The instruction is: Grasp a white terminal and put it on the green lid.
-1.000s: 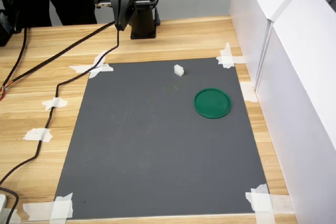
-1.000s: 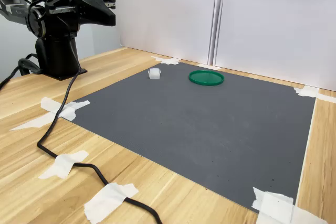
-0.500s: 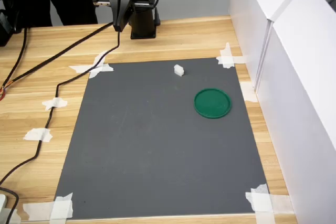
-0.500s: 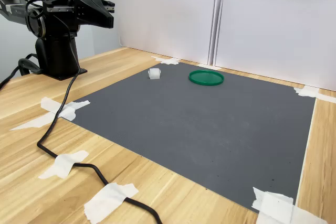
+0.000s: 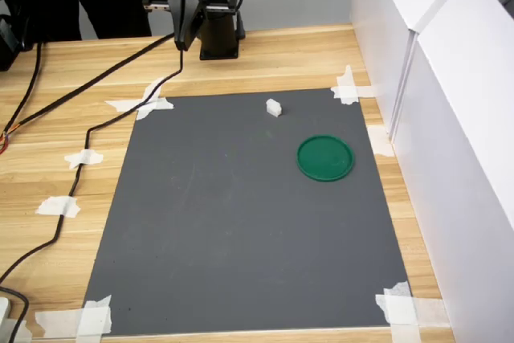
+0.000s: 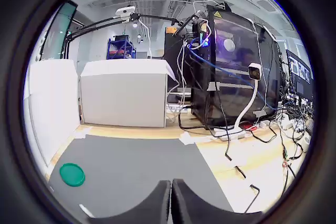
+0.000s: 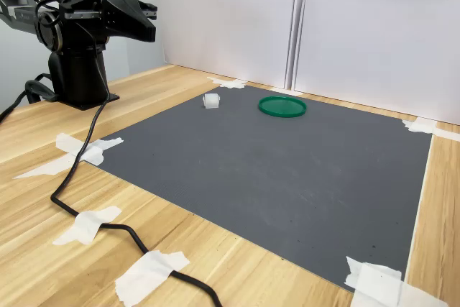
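The terminal [image 5: 274, 107] [image 7: 211, 100] is a tiny white block with a stepped top, standing on the grey mat [image 5: 241, 222] near its far edge in the first exterior view. The green lid [image 5: 325, 157] [image 7: 282, 106] [image 6: 72, 174], a flat rimmed disc, lies near it, apart. The gripper [image 5: 183, 34] [image 7: 147, 25] [image 6: 171, 203] hangs above the wood beyond the mat, jaws together, empty.

White panels [image 7: 302, 26] wall a wooden table [image 5: 265, 58] bearing a taped-down dark grey mat [image 5: 241, 214].

Black arm [image 7: 72, 41] on a blocky base; orange-yellow band; black tapered gripper [image 7: 147, 25].
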